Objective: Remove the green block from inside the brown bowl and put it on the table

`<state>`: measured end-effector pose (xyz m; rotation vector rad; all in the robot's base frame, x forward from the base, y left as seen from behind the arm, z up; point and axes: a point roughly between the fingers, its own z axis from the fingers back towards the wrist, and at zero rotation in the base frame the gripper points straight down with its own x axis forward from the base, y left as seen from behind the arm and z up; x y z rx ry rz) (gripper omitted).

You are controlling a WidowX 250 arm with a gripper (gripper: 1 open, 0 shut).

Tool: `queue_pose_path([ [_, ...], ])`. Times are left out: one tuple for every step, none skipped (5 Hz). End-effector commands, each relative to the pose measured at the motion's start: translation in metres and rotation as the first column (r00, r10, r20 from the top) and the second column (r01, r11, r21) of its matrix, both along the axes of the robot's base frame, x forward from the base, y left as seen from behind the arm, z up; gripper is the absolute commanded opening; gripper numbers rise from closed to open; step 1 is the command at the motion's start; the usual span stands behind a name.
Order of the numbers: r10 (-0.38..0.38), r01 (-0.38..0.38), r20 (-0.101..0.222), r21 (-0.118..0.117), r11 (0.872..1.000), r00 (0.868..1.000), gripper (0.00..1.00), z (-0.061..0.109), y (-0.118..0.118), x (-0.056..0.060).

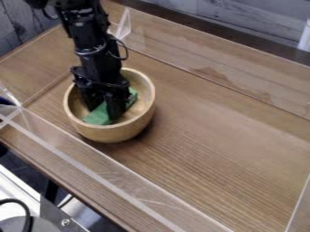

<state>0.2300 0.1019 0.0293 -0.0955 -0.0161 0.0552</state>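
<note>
I have the gripper [105, 109] clenched on the block [98, 116] inside the bowl [143, 121]; next I'd lift straight up, then over to the table [218, 136].

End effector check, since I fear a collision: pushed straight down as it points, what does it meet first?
The black end effector already closes on the small bright green block; below that, likely the tan wooden bowl floor.

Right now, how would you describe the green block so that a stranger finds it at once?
Look at the left part of the wooden table, where a brown bowl stands. Inside it, under the black tool, lies the green block, the only bright green thing.
</note>
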Motion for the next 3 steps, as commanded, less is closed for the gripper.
queue_pose_path([
  [0.001,-0.001,0.004,0.005,1.000,1.000,0.00,0.0043,0.0019,0.0050],
  [-0.004,0.004,0.007,0.004,1.000,1.000,0.00,0.0114,0.0033,0.0090],
  [0.006,-0.006,0.003,-0.003,1.000,1.000,0.00,0.0124,0.0027,0.0092],
])
